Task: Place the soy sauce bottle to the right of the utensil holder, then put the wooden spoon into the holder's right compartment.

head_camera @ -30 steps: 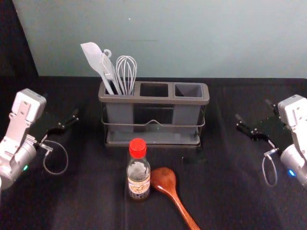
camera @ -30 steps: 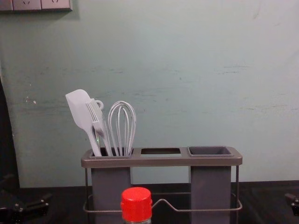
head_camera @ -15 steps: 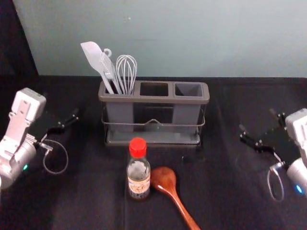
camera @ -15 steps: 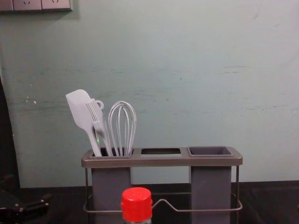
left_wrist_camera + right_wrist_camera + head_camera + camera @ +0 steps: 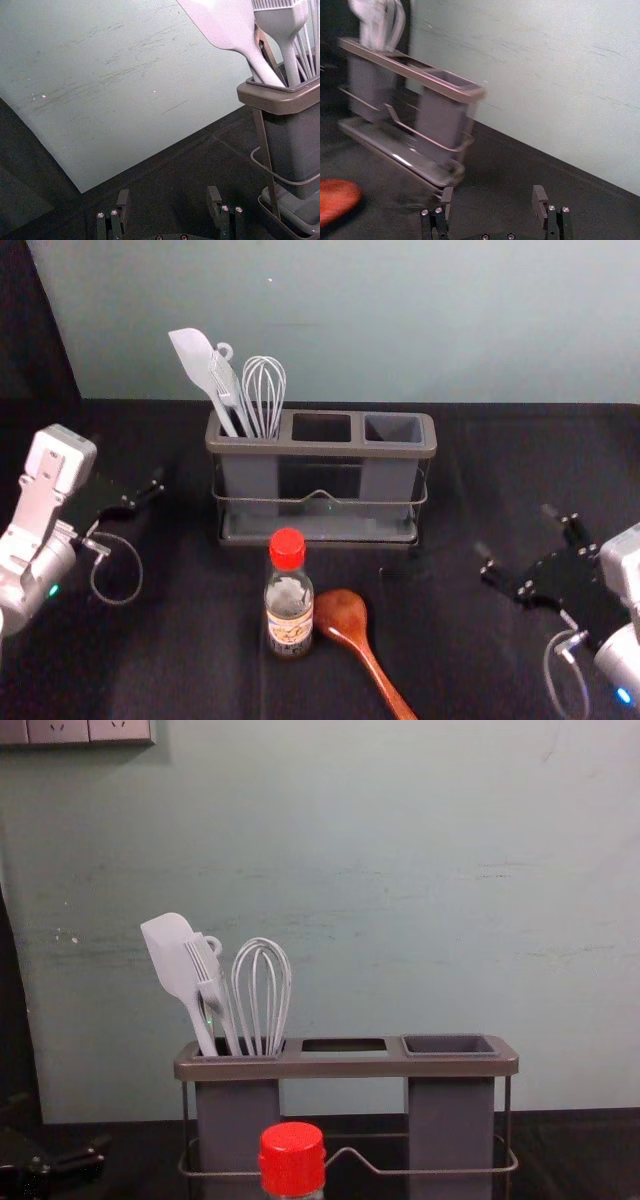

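Picture a big clock lying flat around the utensil holder (image 5: 427, 445), with 12 o'clock pointing away from you. Your soy sauce bottle (image 5: 290, 605) stood up straight near the holder, between 6 and 7 o'clock, with its red cap (image 5: 288, 549) on top. Your wooden spoon (image 5: 342, 614) lay with its round end just beside the bottle, at the bottle's 3 o'clock, and its handle (image 5: 385, 680) pointed to 5 o'clock. The white spatula (image 5: 193, 355), brush (image 5: 226, 378) and whisk (image 5: 264, 390) stuck up from the holder's 9 o'clock box. Its right compartment (image 5: 393, 427) was at 3 o'clock. Your right gripper (image 5: 515, 532) was between 3 and 4 o'clock, fingers spread wide. Your left gripper (image 5: 126, 460) was at 9 o'clock, fingers spread too.
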